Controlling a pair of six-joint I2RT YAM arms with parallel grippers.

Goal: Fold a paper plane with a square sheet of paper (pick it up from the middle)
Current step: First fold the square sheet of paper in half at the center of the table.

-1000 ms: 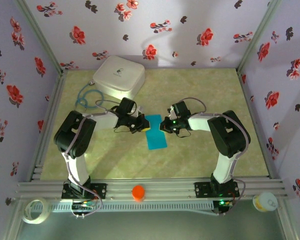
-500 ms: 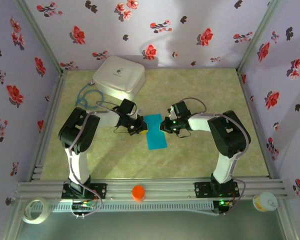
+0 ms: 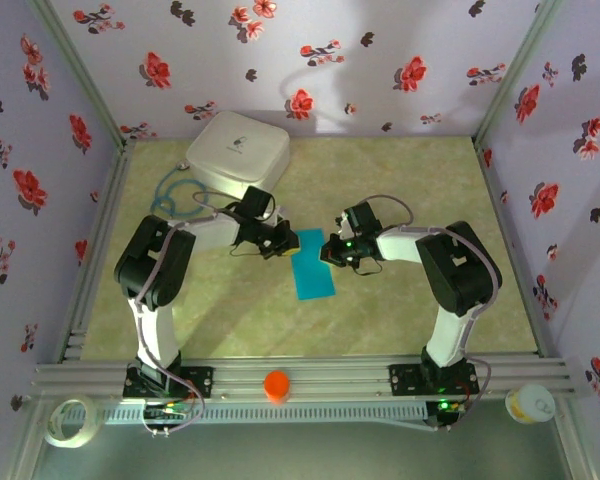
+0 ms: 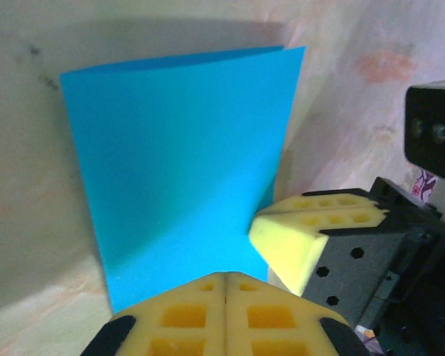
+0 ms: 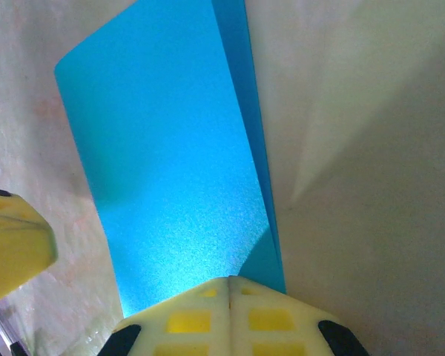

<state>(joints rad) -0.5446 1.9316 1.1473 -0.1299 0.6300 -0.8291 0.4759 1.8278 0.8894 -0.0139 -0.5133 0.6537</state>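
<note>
Lying folded on the tabletop, the thin turquoise-blue square sheet of paper sits between the left gripper and right gripper, both with jaws pressed together, likely to flatten its crease.

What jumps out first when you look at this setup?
A bright turquoise paper, folded in half, lies in the middle of the table. The left gripper and the right gripper flank it, both shut. Red-flowered walls surround the scene, with a white box at the table's far left.
</note>
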